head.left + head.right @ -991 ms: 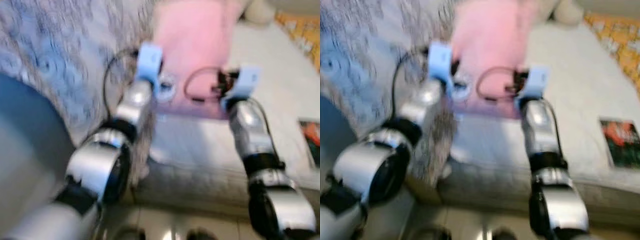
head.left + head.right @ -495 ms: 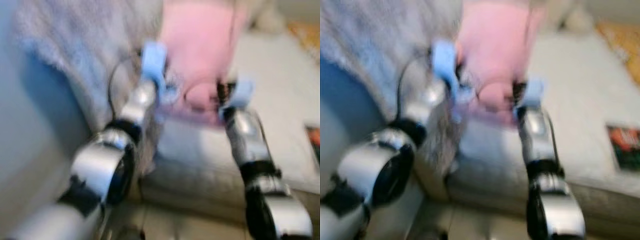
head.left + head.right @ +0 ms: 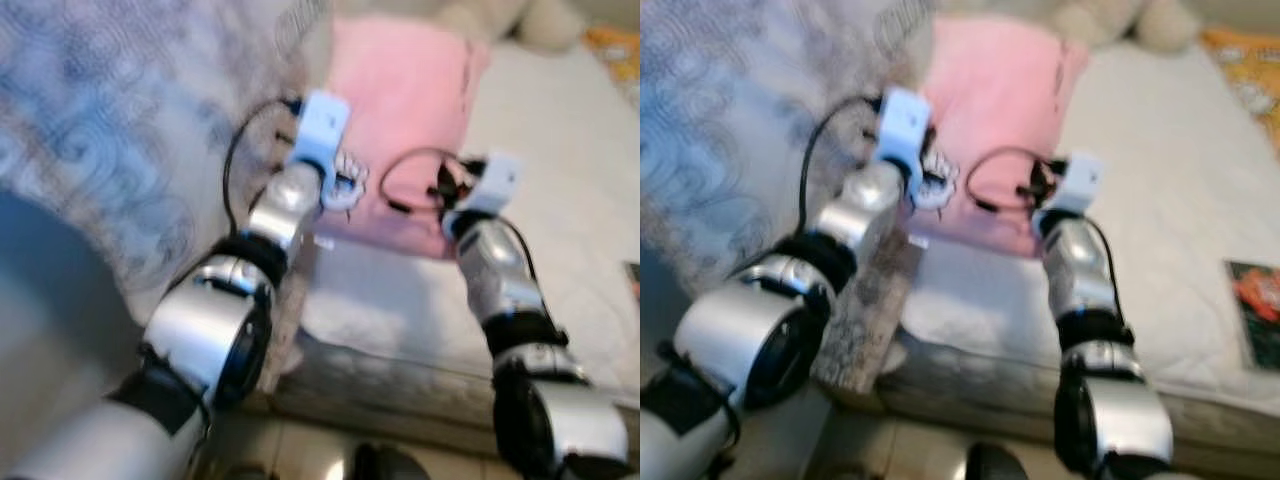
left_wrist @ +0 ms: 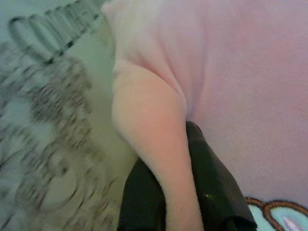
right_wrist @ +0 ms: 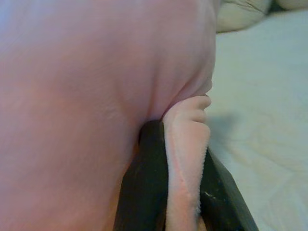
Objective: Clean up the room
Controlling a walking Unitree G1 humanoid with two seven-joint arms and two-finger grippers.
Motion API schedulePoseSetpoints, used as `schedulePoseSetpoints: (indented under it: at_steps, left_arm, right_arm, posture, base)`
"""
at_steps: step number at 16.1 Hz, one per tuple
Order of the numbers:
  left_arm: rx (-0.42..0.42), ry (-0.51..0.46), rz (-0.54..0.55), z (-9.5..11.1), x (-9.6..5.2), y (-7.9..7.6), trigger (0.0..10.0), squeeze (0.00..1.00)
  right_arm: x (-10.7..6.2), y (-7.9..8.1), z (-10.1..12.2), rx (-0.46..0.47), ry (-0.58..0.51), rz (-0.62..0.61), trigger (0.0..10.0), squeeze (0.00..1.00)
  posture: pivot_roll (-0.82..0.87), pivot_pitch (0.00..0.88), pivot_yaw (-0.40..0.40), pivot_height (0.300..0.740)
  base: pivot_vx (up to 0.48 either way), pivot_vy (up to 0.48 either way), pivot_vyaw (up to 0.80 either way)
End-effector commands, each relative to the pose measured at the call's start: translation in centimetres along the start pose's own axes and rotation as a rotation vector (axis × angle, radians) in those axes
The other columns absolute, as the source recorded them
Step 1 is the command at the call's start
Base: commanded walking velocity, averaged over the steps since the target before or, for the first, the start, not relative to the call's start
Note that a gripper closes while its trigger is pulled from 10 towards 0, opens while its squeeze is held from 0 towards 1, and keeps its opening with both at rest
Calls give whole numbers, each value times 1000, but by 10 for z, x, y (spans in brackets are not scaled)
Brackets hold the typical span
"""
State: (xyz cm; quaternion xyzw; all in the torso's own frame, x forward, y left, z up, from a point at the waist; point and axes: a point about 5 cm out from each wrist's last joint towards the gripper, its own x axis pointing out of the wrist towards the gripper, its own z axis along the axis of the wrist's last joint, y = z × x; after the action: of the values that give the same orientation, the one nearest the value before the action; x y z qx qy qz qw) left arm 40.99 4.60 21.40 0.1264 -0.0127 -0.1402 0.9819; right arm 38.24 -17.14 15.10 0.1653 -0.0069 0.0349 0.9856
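- Soft pink fleece pillow (image 3: 400,110): you hold it by its two sides at the pale quilted bed (image 3: 1160,200), just beside a grey-and-blue swirl-patterned blanket (image 3: 120,130).
- Left gripper (image 4: 185,192): your black fingers (image 4: 211,187) are pinched tight on a raised fold at the pink pillow's left edge.
- Right gripper (image 5: 180,192): your fingers (image 5: 144,187) are clamped on a fold of the opposite, right edge.
- Cream plush toy (image 3: 1110,15): lies beyond the pillow.
- Dark-covered book (image 3: 1260,315): lies flat on the bed, well apart.
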Motion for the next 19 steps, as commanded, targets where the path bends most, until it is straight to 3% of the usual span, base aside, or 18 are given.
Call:
schedulePoseSetpoints:
  at_steps: [1,3,6,7,10,12,16,19]
  left_arm:
    - [68,-6,33,10,2,14,10000,0]
    - [136,-4,37,15,3,10,10000,0]
    - [173,7,33,15,4,5,10000,0]
    - [177,18,29,14,4,3,10000,0]
    - [182,90,62,-7,0,1,10000,0]
    - [178,99,82,-10,0,2,10000,0]
    - [200,85,80,-9,0,-4,10000,0]
    - [210,81,60,-11,-1,1,10000,0]
  right_arm:
    - [6,6,4,83,2,21,10000,0]
    - [7,3,-3,148,49,18,10000,0]
    - [9,4,-8,170,83,28,10000,0]
    - [9,4,-10,149,103,27,10000,0]
    - [9,-4,-15,-71,158,-37,10000,0]
    - [8,-6,-15,-127,167,-56,10000,0]
    - [9,-13,-11,-173,162,-98,10000,0]
    - [9,-7,-19,-111,175,-119,10000,0]
  posture:
    - [69,128,24,736]
    - [92,171,32,736]
    - [116,234,40,736]
    - [122,265,42,736]
    - [87,331,36,736]
    - [74,338,32,736]
    - [62,359,21,736]
    - [60,357,16,736]
  base:
    - [0,0,0]
    - [0,0,0]
    - [0,0,0]
    - [0,0,0]
    - [0,0,0]
    - [0,0,0]
    - [0,0,0]
    - [0,0,0]
